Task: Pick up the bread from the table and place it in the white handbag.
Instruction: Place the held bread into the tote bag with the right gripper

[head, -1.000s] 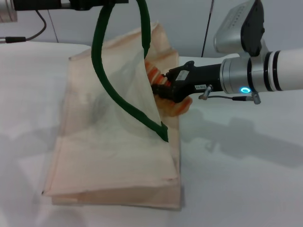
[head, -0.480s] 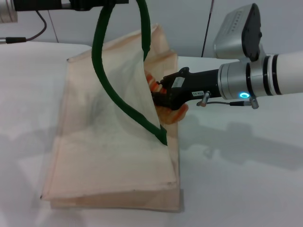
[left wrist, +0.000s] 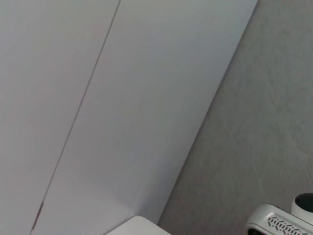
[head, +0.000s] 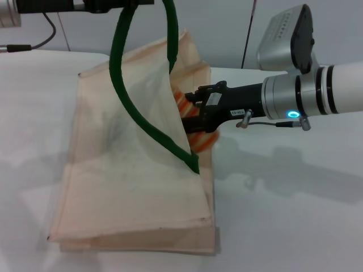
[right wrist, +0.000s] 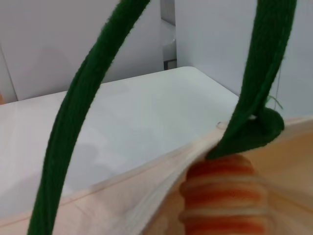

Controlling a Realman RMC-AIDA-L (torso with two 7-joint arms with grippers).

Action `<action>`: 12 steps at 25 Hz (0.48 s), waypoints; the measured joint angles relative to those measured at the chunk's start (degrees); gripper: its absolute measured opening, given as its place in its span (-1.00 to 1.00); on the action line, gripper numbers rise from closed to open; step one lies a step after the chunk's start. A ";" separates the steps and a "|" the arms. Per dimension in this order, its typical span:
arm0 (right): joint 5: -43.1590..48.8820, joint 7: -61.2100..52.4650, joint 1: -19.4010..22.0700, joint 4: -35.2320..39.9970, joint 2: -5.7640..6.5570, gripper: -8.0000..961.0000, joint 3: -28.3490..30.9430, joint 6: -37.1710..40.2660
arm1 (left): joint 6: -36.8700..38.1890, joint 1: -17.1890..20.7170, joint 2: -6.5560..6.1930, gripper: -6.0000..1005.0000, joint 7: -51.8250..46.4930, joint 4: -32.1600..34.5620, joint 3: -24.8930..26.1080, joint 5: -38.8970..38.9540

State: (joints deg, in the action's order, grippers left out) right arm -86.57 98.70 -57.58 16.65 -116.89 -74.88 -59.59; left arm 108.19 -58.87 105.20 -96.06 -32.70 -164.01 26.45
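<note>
The white handbag (head: 125,181) lies flat on the table (head: 283,215), its mouth toward the right. At the top edge of the head view my left gripper (head: 113,4) holds one dark green handle (head: 144,122) up, lifting the bag's upper cloth. My right gripper (head: 190,110) reaches in from the right and is opening to let go of the bread (head: 202,140), an orange and cream striped loaf. The loaf sits in the bag's mouth, partly hidden by the raised cloth. In the right wrist view the bread (right wrist: 225,200) shows just under the cloth edge (right wrist: 146,186), between the strands of the green handle (right wrist: 73,122).
A black cable (head: 39,37) runs along the table's back left edge. My right arm's silver wrist (head: 295,96) stretches over the table's right half. A wall stands close behind the table. The left wrist view shows mostly wall and floor.
My right gripper has moved left with the bread, further into the bag's mouth. Less of the loaf shows now. The bag's raised cloth has shifted slightly.
</note>
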 joint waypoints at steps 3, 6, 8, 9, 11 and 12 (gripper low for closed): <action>0.00 -0.25 -0.01 0.00 0.00 0.42 0.00 0.19 | 0.00 0.00 0.00 -0.70 0.00 0.00 0.00 0.00; 0.00 -0.32 -0.03 0.02 0.00 0.72 0.00 0.21 | -0.01 0.10 0.00 -0.70 0.00 0.00 0.00 0.00; 0.00 -0.40 -0.04 0.04 0.00 0.75 0.00 0.34 | -0.16 0.14 -0.01 -0.70 0.00 0.00 0.00 0.00; 0.00 -0.47 -0.04 0.04 0.00 0.77 0.00 0.48 | -0.24 0.14 -0.04 -0.70 -0.01 0.00 0.00 0.00; 0.00 -0.61 0.10 0.05 0.00 0.81 0.06 0.92 | -0.30 0.21 -0.12 -0.70 -0.02 0.00 0.00 0.02; 0.00 -0.71 0.23 0.05 0.02 0.82 0.17 1.43 | -0.31 0.31 -0.12 -0.70 -0.02 0.00 0.00 0.12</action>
State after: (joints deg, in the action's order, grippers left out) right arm -86.58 97.99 -57.35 16.70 -116.88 -74.71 -58.16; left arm 107.88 -58.56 105.09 -96.08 -32.69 -164.00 26.57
